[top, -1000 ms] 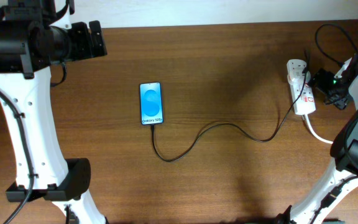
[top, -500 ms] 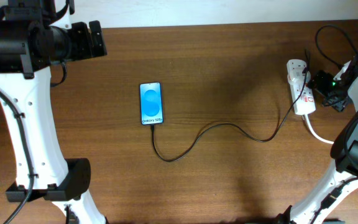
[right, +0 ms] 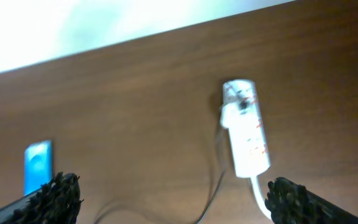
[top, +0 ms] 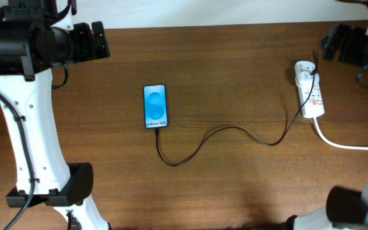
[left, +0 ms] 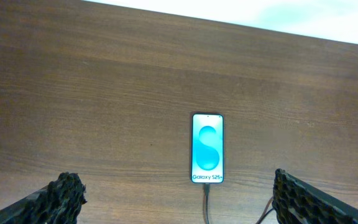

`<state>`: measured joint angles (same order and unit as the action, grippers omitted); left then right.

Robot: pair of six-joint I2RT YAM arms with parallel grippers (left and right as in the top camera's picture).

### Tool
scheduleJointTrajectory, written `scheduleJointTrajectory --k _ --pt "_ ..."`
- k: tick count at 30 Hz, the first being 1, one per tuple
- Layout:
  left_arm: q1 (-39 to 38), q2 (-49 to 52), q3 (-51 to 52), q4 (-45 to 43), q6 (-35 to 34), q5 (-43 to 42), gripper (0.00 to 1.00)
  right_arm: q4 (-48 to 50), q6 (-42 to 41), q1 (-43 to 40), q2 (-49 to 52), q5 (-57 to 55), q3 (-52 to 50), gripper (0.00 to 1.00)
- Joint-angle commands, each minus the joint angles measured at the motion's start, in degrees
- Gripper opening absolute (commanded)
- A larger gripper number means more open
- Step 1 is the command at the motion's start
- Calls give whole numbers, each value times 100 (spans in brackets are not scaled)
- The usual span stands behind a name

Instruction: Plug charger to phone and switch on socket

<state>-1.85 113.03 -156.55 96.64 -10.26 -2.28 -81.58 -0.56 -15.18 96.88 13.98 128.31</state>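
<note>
The phone (top: 156, 106) lies flat mid-table with its blue screen up; it also shows in the left wrist view (left: 207, 148) and at the left edge of the blurred right wrist view (right: 38, 163). The thin black charger (top: 235, 131) is plugged into the phone's lower end (left: 206, 190) and curves right to the white socket (top: 309, 89), which also shows in the right wrist view (right: 246, 128). My left gripper (left: 179, 202) is open and empty, high above the phone. My right gripper (right: 173, 199) is open and empty, raised away from the socket.
The socket's thick white cord (top: 344, 144) runs off to the right edge. The left arm's white column (top: 34, 128) stands at the left of the table. The table's far edge (top: 203, 27) meets a white wall.
My right arm has lifted away from the socket and swung up toward the far right corner. The left arm, phone and charger have not moved.
</note>
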Motion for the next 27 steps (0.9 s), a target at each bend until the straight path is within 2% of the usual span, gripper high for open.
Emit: scheduleJointTrajectory --k 1,4,12,15,18,20,21,24,25,27 --pt "15 -50 -61 -7 11 59 99 -468 28 935 -817 39 39 98" --pt "15 -50 -61 -7 11 61 99 -1010 33 1298 -1008 39 39 98" --pt "15 -50 -61 -7 11 61 99 -1034 72 1322 -835 -81 -24 98" --pt "15 -50 -61 -7 11 61 99 -22 81 1928 -1342 -872 -802 98" --pt "15 -50 -61 -7 11 61 99 1725 79 2212 -2380 -927 -2420 98" --pt "15 -50 -61 -7 11 61 99 3040 96 2232 -3300 -933 -3941 98" --pt "15 -50 -61 -7 11 61 99 4015 125 2229 -3985 -931 -5110 98" --pt "15 -50 -61 -7 11 61 100 6004 120 2232 -5737 -756 -7737 98" --pt "15 -50 -61 -7 11 61 99 6970 120 2234 -6614 -756 -8974 98" --pt "15 -50 -61 -7 11 61 99 7958 118 2234 -7641 -754 -10408 98"
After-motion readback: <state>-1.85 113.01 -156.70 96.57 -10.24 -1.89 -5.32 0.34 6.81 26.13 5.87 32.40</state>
